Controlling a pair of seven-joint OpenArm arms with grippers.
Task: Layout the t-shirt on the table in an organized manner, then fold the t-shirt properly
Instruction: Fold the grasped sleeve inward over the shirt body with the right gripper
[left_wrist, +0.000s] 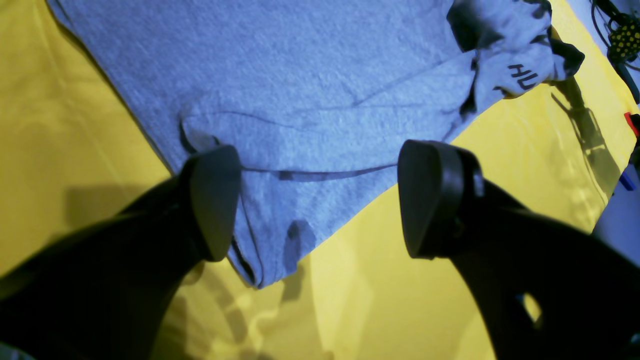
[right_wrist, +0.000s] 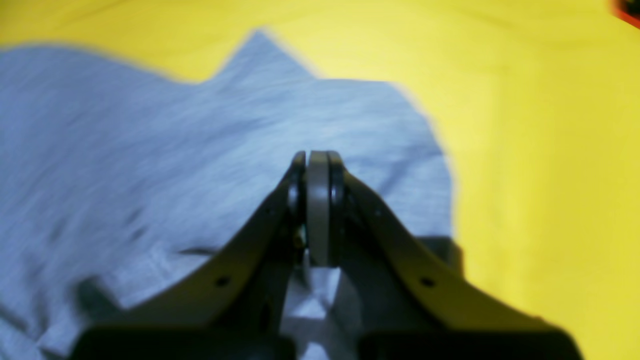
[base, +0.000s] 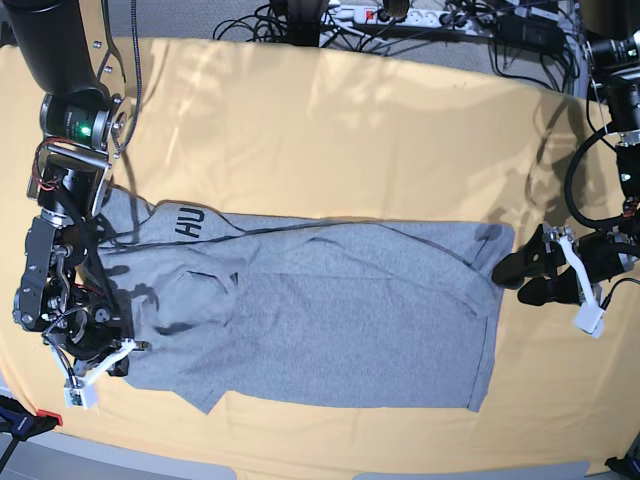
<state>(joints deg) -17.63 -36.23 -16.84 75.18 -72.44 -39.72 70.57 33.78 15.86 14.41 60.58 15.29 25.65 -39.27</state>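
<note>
Yellow table (base: 330, 130) is bearing the t-shirt (base: 320, 320); left claw (left_wrist: 320, 200) is gaping over its corner, right claw (right_wrist: 318, 200) is shut above its cloth.

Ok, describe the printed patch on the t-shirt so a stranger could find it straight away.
Start from the table, a wide surface under pale yellow-orange cloth, with the grey t-shirt spread across its middle. Follow the shirt toward the end in front of the right claw, where a flap is turned over. On that flap stands the black lettering, the only print on otherwise plain grey fabric.
</note>
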